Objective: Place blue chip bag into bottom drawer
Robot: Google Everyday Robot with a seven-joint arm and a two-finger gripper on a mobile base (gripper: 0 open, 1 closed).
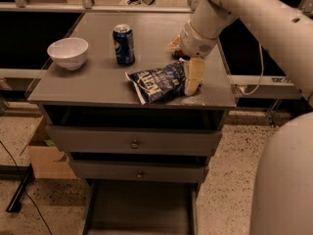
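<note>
The blue chip bag [159, 82] lies flat on the grey cabinet top [98, 82], near its front right edge. My gripper [192, 77] points down at the bag's right end and touches or overlaps that edge. The bottom drawer [142, 212] is pulled out at floor level below the two knobbed drawer fronts, and its flat grey floor is bare.
A blue soda can [123, 44] stands behind the bag. A white bowl [68, 53] sits at the left. A crumpled item [174, 44] is partly hidden behind my wrist. A cardboard box [46, 155] stands on the floor to the left. My arm's white body fills the right side.
</note>
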